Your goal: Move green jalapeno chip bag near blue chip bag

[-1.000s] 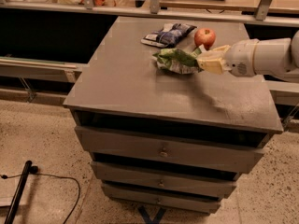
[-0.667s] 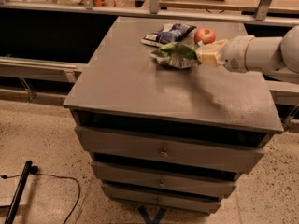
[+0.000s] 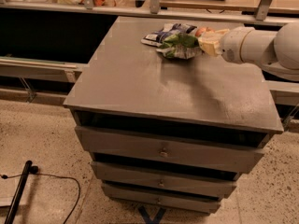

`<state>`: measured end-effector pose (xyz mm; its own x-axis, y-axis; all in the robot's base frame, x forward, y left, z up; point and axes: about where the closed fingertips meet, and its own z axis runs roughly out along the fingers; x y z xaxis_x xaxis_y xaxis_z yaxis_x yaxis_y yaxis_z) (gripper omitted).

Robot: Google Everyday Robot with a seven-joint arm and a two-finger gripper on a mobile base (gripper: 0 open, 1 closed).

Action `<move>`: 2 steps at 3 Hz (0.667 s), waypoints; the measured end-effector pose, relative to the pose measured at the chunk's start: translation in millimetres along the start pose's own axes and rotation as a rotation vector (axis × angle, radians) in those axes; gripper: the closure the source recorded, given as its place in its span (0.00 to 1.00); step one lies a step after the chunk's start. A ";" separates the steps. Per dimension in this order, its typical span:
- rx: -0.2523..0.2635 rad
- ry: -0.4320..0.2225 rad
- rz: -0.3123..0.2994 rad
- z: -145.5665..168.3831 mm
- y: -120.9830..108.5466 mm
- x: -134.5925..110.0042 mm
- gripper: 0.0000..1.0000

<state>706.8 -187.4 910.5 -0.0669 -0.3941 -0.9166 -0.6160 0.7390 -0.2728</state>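
Your gripper (image 3: pixel 203 42) comes in from 3 o'clock over the grey cabinet top (image 3: pixel 154 87), letting go of the right end of the green jalapeno chip bag (image 3: pixel 180 46). The blue chip bag (image 3: pixel 161 33) touches it at 11 o'clock, far side.

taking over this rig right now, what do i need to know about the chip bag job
Gripper: over the back right of the cabinet top, against the right end of the green jalapeno chip bag. It is opening, letting go of the bag.
Blue chip bag: lies at the back of the top, just behind and left of the green bag; the two overlap in view.
An apple peeks out behind the gripper.
Done: the green bag is already right by the blue one.
Left: probably only to make sure it rests on the top, free of the gripper, then pull the arm back.
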 end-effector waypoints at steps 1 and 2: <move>0.017 0.006 0.004 1.9 -6.3 -0.2 0.50; 0.027 0.011 0.008 1.7 -9.2 0.2 0.27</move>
<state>713.8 -193.3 912.3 -0.0805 -0.3942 -0.9155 -0.5943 0.7563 -0.2735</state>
